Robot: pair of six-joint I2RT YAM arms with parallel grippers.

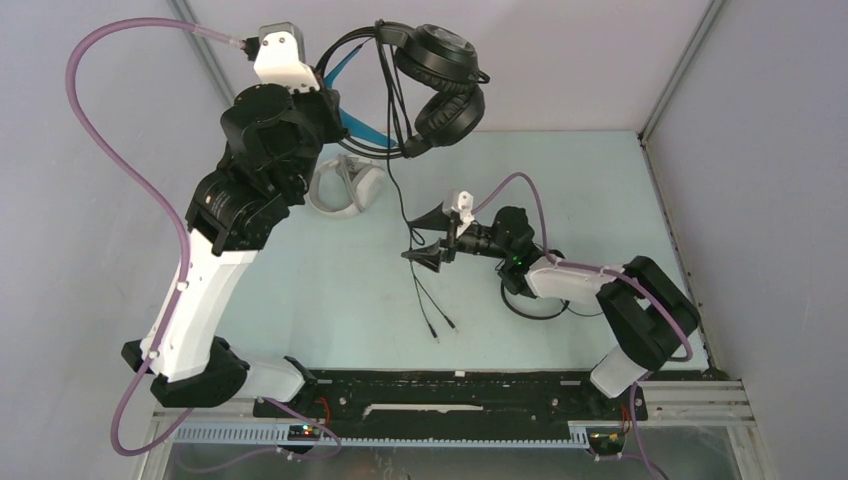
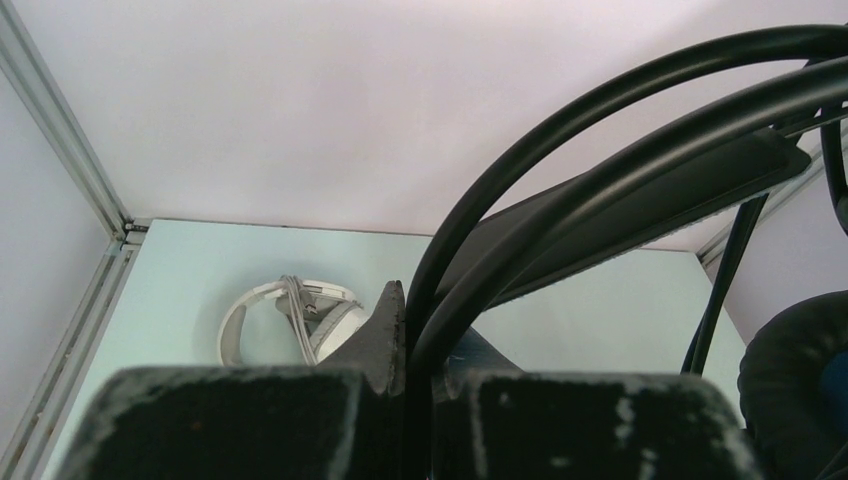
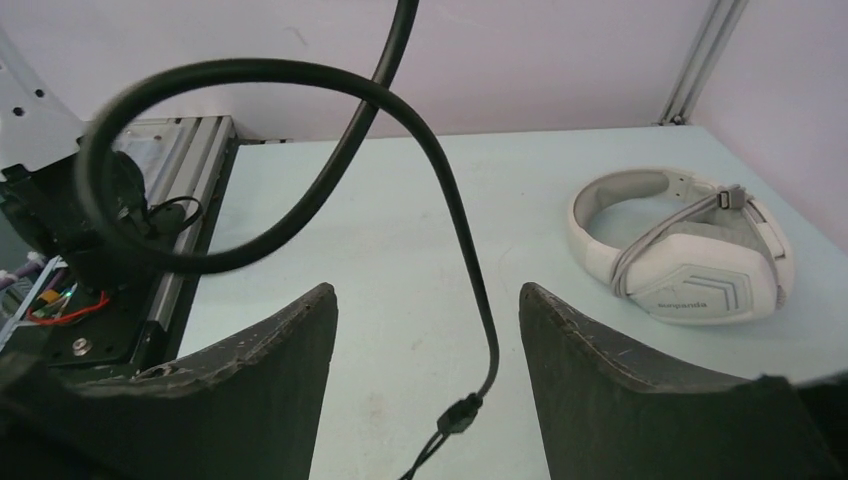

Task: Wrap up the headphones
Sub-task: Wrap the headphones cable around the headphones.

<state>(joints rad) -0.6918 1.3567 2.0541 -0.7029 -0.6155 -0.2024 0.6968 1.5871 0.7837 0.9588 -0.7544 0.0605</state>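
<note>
The left gripper [image 1: 335, 100] is clamped tight on the thin double headband of the black headphones [image 1: 440, 60]. In the left wrist view its fingers [image 2: 385, 330] pinch the two black hoops between them. Behind it the left arm rises steeply from its base at the near left and reaches up over the far left of the table [image 1: 300, 300], with the wrist turned to the right. The black headphones hang in the air off that grip. Their two padded ear cups are stacked one above the other at the far side, and blue lining shows along the band.

Their black cable [image 1: 400, 190] drops from the cups towards the table, forks, and ends in two plugs [image 1: 445, 332] hanging above the surface near the middle.

The right gripper [image 1: 425, 238] stands wide open, pointing left. The cable runs through the gap between its fingers [image 3: 260, 390], and in the right wrist view it touches neither one. The right arm lies low, stretched from its near-right base towards the table's centre. A thin black loop [image 1: 535, 310] lies under its forearm, too hidden to identify.

The white-grey headphones [image 1: 345, 185] lie flat on the table at the far left, below the raised left arm. Their grey cable [image 3: 660, 235] is wound across the band and cup.
</note>
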